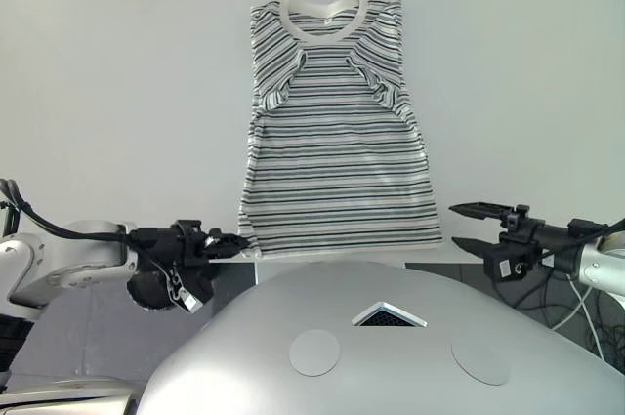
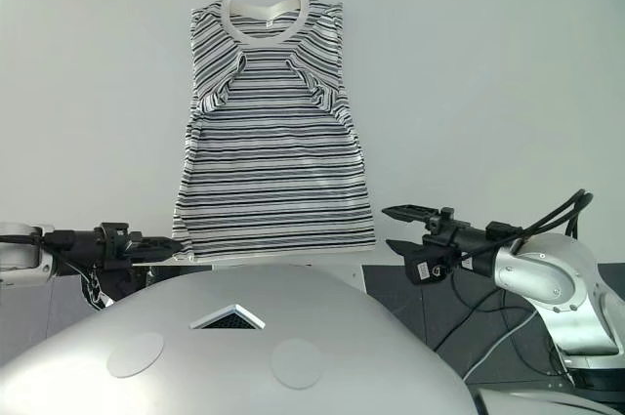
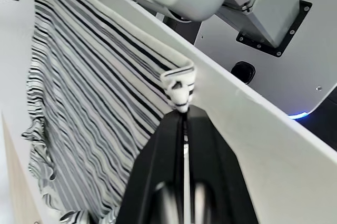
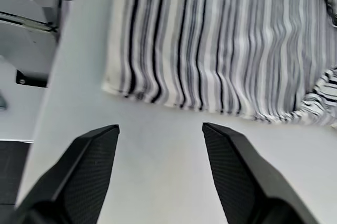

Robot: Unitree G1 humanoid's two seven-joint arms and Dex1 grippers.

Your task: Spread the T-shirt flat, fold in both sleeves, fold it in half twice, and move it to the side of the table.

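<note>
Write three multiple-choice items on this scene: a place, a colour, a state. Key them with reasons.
1. Which part of the T-shirt is in the left gripper?
A. collar
B. sleeve
C. near hem corner

2. The T-shirt's stripes are:
A. red and yellow
B. dark and white
C. green and orange

3. The right gripper is:
A. open, off the cloth
B. shut on the hem
C. shut on the collar

Key: C, the left wrist view shows that corner pinched; B, dark and white bands cover it; A, it stands open over the table, short of the hem.
</note>
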